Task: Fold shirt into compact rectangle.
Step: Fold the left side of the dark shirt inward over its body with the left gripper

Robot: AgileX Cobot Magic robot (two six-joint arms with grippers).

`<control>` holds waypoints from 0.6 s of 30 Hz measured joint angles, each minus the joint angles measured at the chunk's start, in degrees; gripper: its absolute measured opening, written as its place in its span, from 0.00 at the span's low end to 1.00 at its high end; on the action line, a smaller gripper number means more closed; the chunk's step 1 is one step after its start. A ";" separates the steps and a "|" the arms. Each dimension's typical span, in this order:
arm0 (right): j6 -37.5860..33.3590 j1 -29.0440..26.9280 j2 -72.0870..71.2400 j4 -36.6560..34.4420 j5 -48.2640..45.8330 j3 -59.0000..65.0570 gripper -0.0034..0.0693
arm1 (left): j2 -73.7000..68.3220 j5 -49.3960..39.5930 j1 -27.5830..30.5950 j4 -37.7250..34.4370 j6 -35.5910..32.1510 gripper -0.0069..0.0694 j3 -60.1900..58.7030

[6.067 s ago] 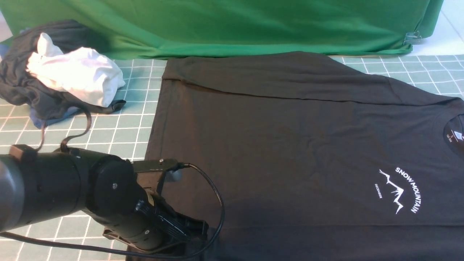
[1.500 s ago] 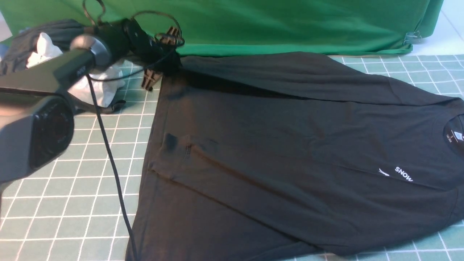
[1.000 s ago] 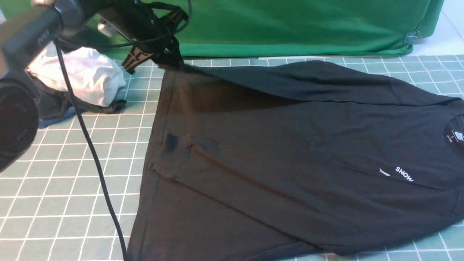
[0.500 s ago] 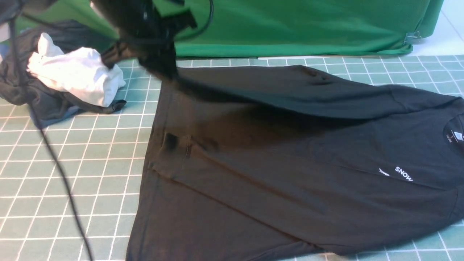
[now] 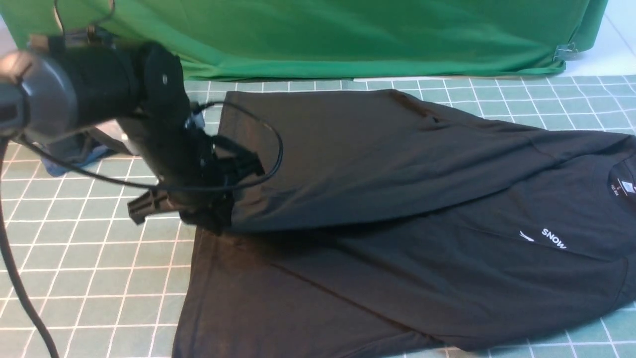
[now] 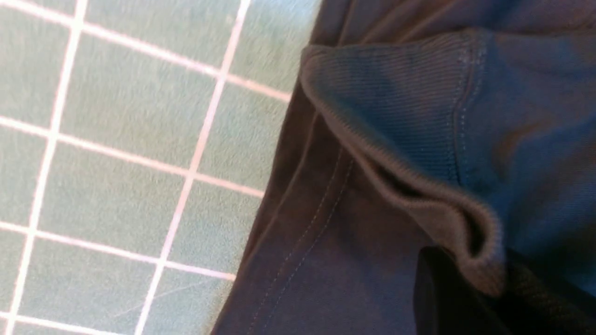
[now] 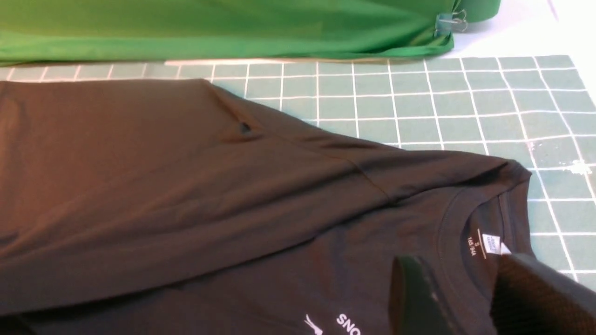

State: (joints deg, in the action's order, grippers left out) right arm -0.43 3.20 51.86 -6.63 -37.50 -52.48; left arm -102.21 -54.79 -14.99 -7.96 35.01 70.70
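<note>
The black shirt [image 5: 397, 278] lies on the green grid mat [image 5: 99, 258], collar to the right. Its far sleeve is folded toward me over the middle, and only "SNOW" of the logo [image 5: 552, 239] shows. My left gripper [image 5: 218, 221] is at the folded sleeve's left end, low over the shirt. In the left wrist view the ribbed sleeve cuff runs down between the dark fingers [image 6: 437, 298] of that gripper [image 6: 484, 288], pinched. My right gripper [image 7: 470, 298] hovers part open, high up and short of the collar, outside the front view.
A green backdrop cloth [image 5: 348, 35] hangs along the mat's far edge, with a metal clip [image 5: 564, 49] at its right end. The heap of clothes [image 5: 74, 146] at back left is mostly hidden behind my left arm. A black cable [image 5: 15, 278] trails at the left.
My left gripper has carried the shirt's far sleeve cuff from the back edge toward me and down. The far sleeve now lies over the middle, and the arm covers the clothes heap.
</note>
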 joint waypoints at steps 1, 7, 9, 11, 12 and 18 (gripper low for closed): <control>0.00 0.00 0.05 0.00 0.00 0.00 0.38 | 0.00 0.10 0.00 -0.15 0.00 0.21 0.01; -0.10 0.00 0.05 0.00 0.00 0.00 0.38 | 0.39 -5.86 0.00 -0.82 -0.69 0.48 1.14; -0.10 0.00 0.05 0.00 0.00 0.00 0.38 | 0.54 -9.42 0.00 0.00 -1.24 0.58 1.20; -0.10 0.00 0.05 0.00 0.00 0.00 0.38 | 0.78 -11.56 0.00 1.10 -1.60 0.65 1.20; -0.10 0.00 0.05 0.00 0.00 0.00 0.38 | 1.65 -13.09 0.00 3.23 -2.05 0.72 1.20; -0.10 0.00 0.05 0.00 0.00 0.00 0.38 | 7.56 -14.28 0.08 7.96 -6.15 0.82 0.85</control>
State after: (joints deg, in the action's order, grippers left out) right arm -0.53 3.20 51.91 -6.63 -37.50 -52.48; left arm -94.65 -69.07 -14.91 0.00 28.86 71.56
